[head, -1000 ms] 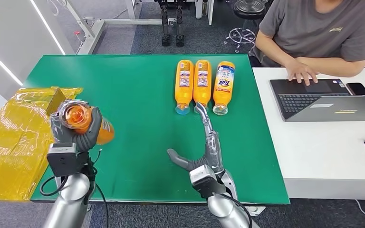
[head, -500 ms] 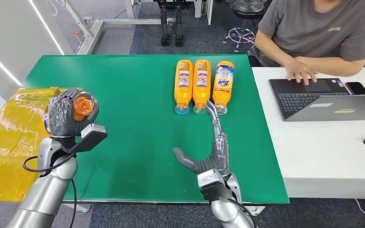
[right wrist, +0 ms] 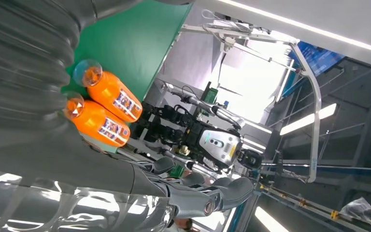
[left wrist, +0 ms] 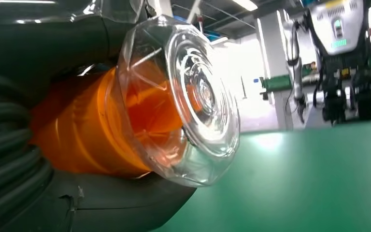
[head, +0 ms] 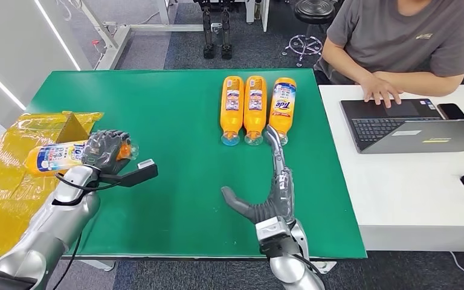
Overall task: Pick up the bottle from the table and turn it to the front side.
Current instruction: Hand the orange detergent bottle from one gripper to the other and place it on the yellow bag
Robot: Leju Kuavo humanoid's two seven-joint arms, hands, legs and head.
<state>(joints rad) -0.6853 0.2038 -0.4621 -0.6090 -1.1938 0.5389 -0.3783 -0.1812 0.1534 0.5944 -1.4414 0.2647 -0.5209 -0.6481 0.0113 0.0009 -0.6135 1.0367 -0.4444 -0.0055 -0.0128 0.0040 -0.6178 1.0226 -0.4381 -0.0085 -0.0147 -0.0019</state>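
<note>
left hand (head: 104, 152) has its fingers wrapped round one orange bottle (head: 54, 157), held off the green table (head: 169, 127) over its left edge; long axis lies level, clear cap toward the table's middle. right hand (head: 266, 202), fingers spread and holding nothing, points at the three bottles in a row (head: 254, 109) at the table's far side, fingertips well above the table and short of the bottles. count: four bottles, the right hand nearer the row.

Green table (head: 175, 127) with three orange bottles (head: 254, 109) side by side, yellow bag (head: 9, 181) over its left edge
</note>
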